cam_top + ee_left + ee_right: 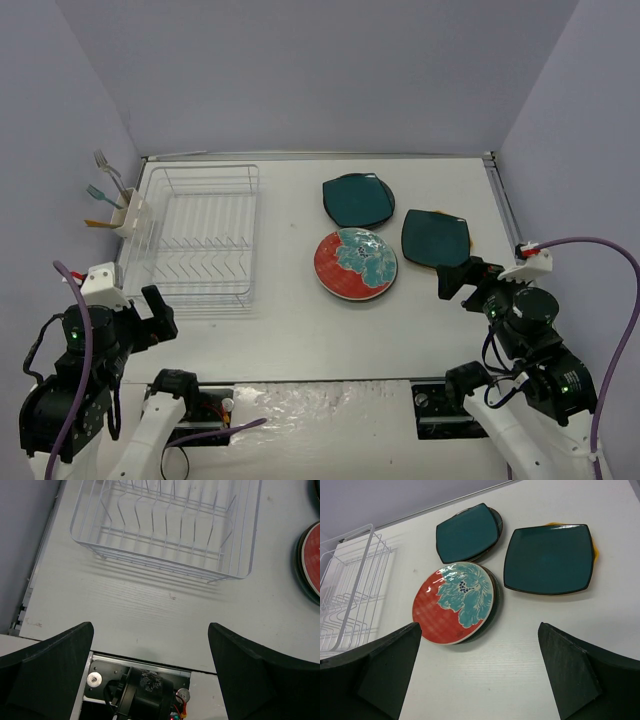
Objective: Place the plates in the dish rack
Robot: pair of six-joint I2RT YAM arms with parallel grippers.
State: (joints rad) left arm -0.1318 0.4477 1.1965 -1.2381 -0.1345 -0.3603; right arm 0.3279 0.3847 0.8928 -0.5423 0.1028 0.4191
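- The dish rack (205, 232) stands on the left of the table (290, 330), with its cutlery cup (131, 215) on the outer side.
- 3 stacks of plates lie flat to the right of the rack, topped by a red plate (454, 603) with a teal flower, a far teal plate (467, 532) and a near teal plate (549, 558).
- A yellow plate (594, 555) peeks out from under the near teal one.
- The left gripper (150, 675) hovers just short of the rack, jaws spread wide.
- The right gripper (480, 675) hangs near the plates, jaws also spread wide.
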